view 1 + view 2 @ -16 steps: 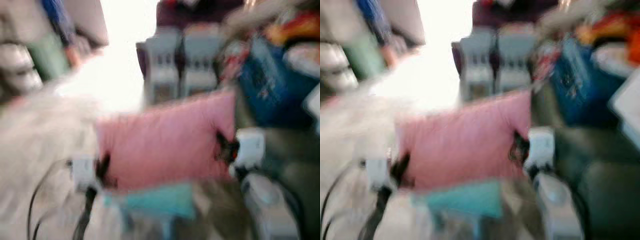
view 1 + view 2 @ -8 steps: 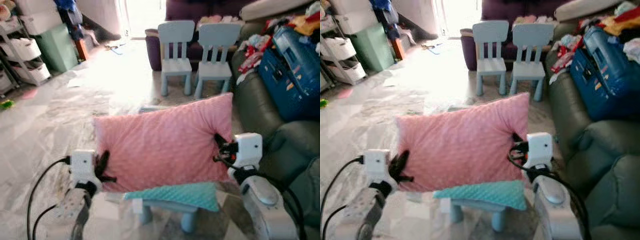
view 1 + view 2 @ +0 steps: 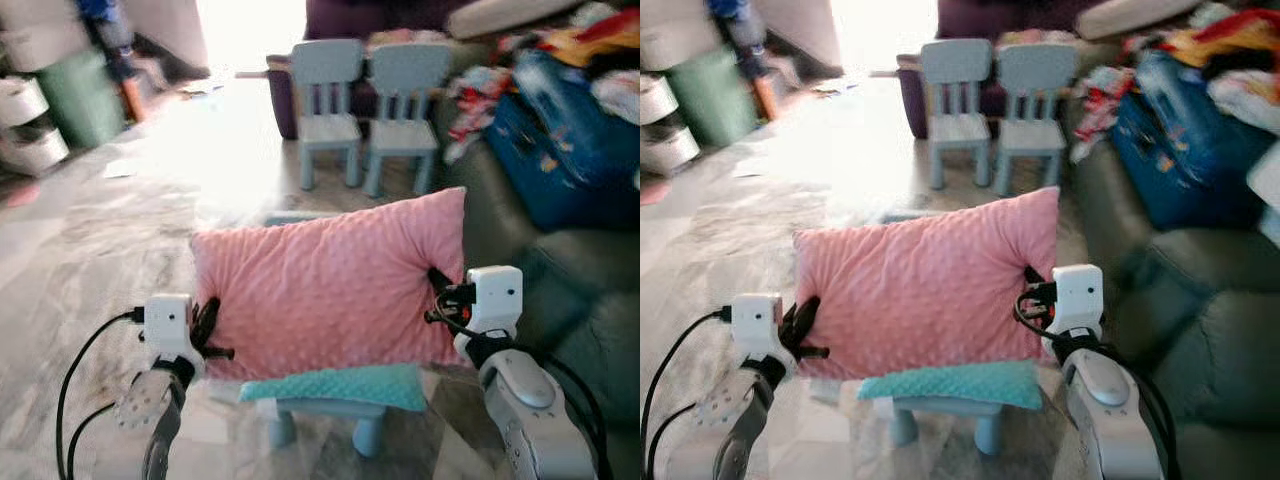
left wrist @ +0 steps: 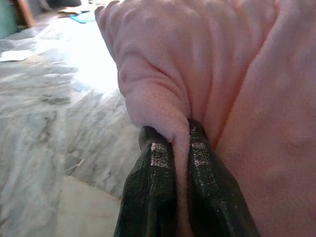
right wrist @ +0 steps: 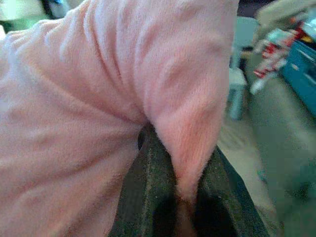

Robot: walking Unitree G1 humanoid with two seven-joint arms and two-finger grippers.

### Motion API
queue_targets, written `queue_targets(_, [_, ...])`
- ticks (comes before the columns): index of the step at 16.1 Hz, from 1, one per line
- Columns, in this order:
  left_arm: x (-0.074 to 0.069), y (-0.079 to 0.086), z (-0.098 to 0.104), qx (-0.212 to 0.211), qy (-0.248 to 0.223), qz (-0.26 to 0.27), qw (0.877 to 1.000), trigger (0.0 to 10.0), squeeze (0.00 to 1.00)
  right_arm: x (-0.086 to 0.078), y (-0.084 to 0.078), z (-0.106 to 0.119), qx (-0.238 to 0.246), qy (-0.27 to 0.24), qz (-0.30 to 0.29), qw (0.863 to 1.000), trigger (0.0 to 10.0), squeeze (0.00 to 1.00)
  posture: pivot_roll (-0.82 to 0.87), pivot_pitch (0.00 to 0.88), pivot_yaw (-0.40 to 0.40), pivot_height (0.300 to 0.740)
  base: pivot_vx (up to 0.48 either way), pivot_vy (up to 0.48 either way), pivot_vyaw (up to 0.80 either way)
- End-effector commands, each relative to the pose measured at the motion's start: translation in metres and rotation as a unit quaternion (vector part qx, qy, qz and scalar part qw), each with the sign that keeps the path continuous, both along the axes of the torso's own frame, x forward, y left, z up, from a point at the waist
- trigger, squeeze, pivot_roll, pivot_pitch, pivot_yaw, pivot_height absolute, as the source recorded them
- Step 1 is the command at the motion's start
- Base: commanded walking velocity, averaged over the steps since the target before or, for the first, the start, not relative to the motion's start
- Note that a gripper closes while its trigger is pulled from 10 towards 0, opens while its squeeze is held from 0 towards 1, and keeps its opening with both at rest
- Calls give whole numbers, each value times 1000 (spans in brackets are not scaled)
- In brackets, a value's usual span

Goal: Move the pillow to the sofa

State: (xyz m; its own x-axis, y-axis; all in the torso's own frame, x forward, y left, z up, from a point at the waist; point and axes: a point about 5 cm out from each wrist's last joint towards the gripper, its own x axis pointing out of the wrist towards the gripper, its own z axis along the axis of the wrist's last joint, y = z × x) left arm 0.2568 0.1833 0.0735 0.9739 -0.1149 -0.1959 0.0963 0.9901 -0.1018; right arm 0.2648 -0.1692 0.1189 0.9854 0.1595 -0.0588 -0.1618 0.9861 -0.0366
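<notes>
Pink dimpled fabric pillow [image 3: 330, 290] lifted, pinched at its ends by left gripper [image 3: 208, 335] and right gripper [image 3: 440, 297]; placement on grey-green sofa [image 3: 570, 290] outstanding.

Head stereo pair looking forward and down; wrist cameras pressed close along clamped fingers, all sharing the pink pillow [image 3: 325, 285].

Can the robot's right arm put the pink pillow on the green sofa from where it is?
Probably yes. The right gripper pinches the pillow beside the sofa, and nothing stands between them. The left gripper holds the other end, so both arms must swing together.
</notes>
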Motion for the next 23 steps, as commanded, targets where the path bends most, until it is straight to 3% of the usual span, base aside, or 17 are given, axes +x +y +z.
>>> queue_targets(1, [4, 2, 4, 2, -10, 3, 1000, 10000, 0, 1, -4, 9, -1, -18, -12, 1000, 10000, 0, -170, 7, 40, 740, 0, 0, -800])
queue_targets(5, [11, 2, 8, -8, -15, 0, 1000, 10000, 0, 1, -5, 10, -3, -17, -13, 1000, 10000, 0, -176, 10, 40, 740, 0, 0, -800])
queue_targets(23, [9, -12, 2, -34, 2, -32, 999, 10000, 0, 1, -9, 13, -11, -19, -15, 1000, 10000, 0, -191, 15, 32, 740, 0, 0, -800])
